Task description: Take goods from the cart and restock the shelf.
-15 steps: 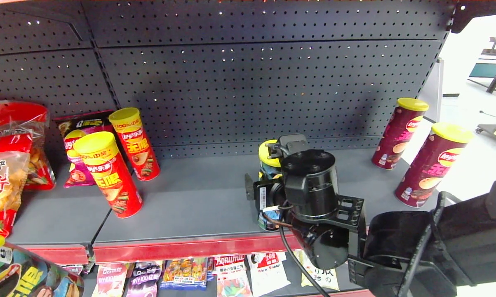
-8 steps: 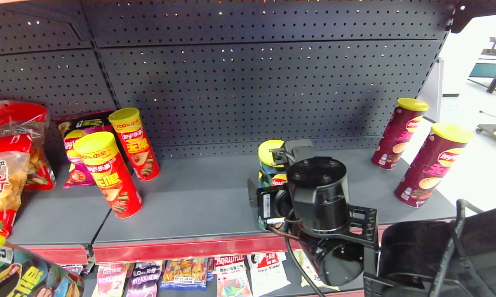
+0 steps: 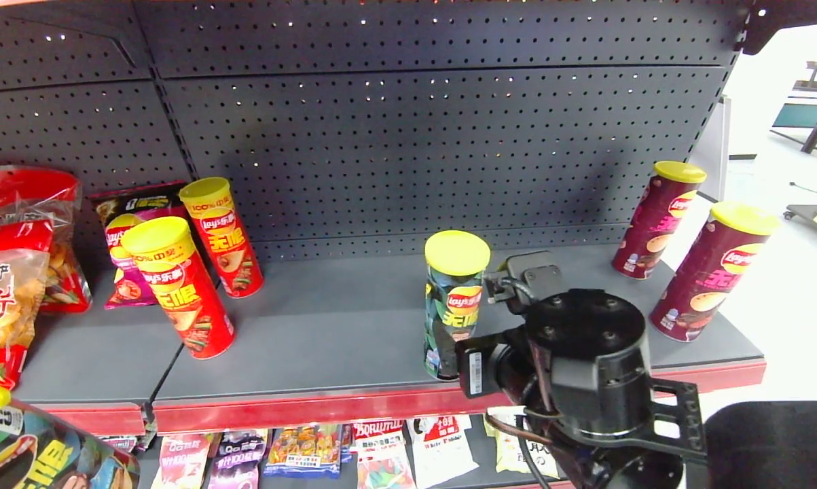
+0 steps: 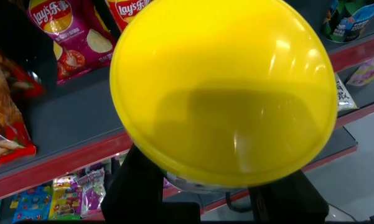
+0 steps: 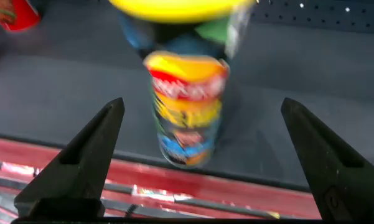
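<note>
I've got my right gripper spread wide just in front of the green chip can, upright on the shelf, left gripper clamping a yellow-lidded can.

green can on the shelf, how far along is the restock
Done: the green can stands upright near the front edge of the shelf, the open right gripper clear of it. In hand: the left gripper grips a second can. Left: shelving that one.
</note>
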Controlling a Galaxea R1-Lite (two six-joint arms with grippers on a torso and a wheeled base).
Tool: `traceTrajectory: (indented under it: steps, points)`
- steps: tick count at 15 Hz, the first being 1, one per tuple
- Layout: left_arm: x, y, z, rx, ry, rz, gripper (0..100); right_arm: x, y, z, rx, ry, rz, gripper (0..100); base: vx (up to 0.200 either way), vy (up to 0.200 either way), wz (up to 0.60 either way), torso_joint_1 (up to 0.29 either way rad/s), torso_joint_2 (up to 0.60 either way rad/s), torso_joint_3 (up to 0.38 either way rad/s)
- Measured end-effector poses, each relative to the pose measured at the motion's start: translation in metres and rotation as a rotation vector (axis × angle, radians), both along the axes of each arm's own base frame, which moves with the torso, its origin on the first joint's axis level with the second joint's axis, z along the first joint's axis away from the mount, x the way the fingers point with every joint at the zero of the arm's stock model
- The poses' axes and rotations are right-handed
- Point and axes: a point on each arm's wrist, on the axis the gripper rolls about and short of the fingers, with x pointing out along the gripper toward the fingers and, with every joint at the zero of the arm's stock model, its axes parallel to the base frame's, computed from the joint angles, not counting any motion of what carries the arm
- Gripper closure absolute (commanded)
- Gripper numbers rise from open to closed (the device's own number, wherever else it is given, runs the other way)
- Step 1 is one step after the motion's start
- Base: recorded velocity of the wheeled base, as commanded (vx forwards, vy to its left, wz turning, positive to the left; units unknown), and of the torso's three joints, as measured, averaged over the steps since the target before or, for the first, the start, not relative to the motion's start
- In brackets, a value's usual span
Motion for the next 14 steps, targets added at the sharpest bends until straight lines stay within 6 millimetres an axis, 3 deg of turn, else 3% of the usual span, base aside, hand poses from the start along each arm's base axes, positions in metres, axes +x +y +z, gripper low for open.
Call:
traceTrajectory:
  steps: [8, 14]
  points:
    - [-0.001, 0.0, -0.001, 0.001, -0.002, 0.005, 100, -0.013, -0.029, 0.021, 0.05, -0.035, -0.015, 0, 0.0, 0.0, 0.0, 0.0, 0.0, 0.0]
    - [0.0, 0.0, 0.0, 0.001, -0.002, 0.007, 100, -0.006, -0.077, 0.031, 0.083, -0.059, -0.142, 0, 0.0, 0.0, 0.0, 0.0, 0.0, 0.0]
